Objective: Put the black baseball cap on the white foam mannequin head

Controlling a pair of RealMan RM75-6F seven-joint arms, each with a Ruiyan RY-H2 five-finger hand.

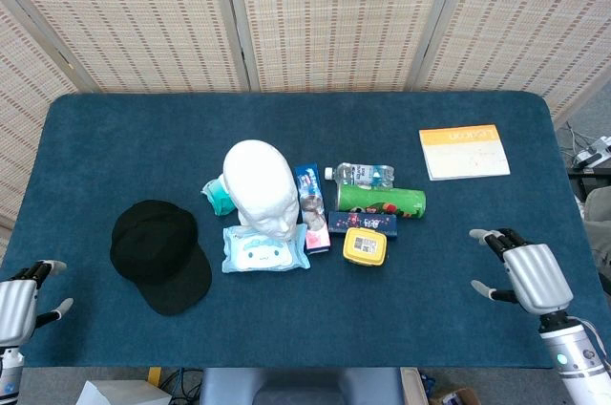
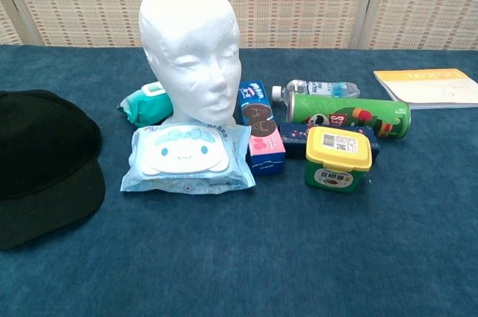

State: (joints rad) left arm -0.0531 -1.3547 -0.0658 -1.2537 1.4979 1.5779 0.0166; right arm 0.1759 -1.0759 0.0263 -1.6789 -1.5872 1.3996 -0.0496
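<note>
The black baseball cap (image 1: 159,254) lies flat on the blue table, left of centre, its brim toward the front; in the chest view the cap (image 2: 43,164) fills the left edge. The white foam mannequin head (image 1: 261,185) stands upright just right of it, bare on top, and faces the chest camera (image 2: 191,44). My left hand (image 1: 24,300) hovers at the front left corner, fingers apart and holding nothing. My right hand (image 1: 523,273) hangs over the front right of the table, likewise empty with fingers spread. Neither hand shows in the chest view.
A blue wet-wipes pack (image 1: 265,248) lies in front of the mannequin, a teal pouch (image 1: 218,197) behind it. To its right crowd a biscuit box (image 1: 311,193), green snack tube (image 1: 380,200), water bottle (image 1: 362,174) and yellow-lidded tub (image 1: 365,245). An orange-topped booklet (image 1: 463,151) lies far right.
</note>
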